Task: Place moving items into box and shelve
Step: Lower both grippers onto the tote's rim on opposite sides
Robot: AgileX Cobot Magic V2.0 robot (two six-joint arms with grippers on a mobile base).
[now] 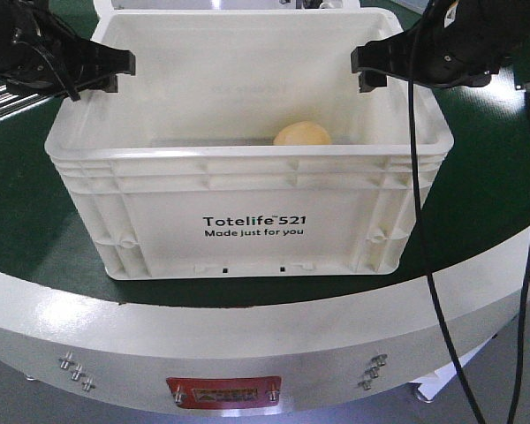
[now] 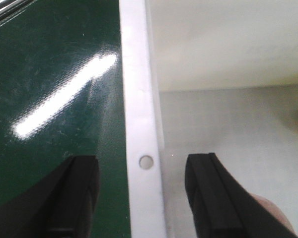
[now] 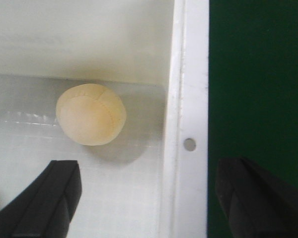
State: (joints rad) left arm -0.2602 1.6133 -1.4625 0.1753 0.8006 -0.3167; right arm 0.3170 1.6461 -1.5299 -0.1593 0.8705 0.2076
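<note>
The cream-white box (image 1: pixel 247 225) with black "Totelife 521" print stands on the green table. A pale yellow plush ball (image 1: pixel 302 134) lies on its floor near the right wall and is also in the right wrist view (image 3: pixel 91 115). My left gripper (image 1: pixel 117 72) is open and straddles the box's left rim (image 2: pixel 136 99), one finger over the table and one inside. My right gripper (image 1: pixel 364 69) is open across the right rim (image 3: pixel 191 74) in the same way, holding nothing. A pinkish rounded shape (image 2: pixel 270 210) peeks from behind the left gripper's inner finger; I cannot tell what it is.
The dark green tabletop (image 1: pixel 35 247) surrounds the box, with a white curved front edge (image 1: pixel 247 327). Metal rollers (image 1: pixel 0 93) lie at the far left. Black cables (image 1: pixel 420 221) hang down from the right arm in front of the box's right corner.
</note>
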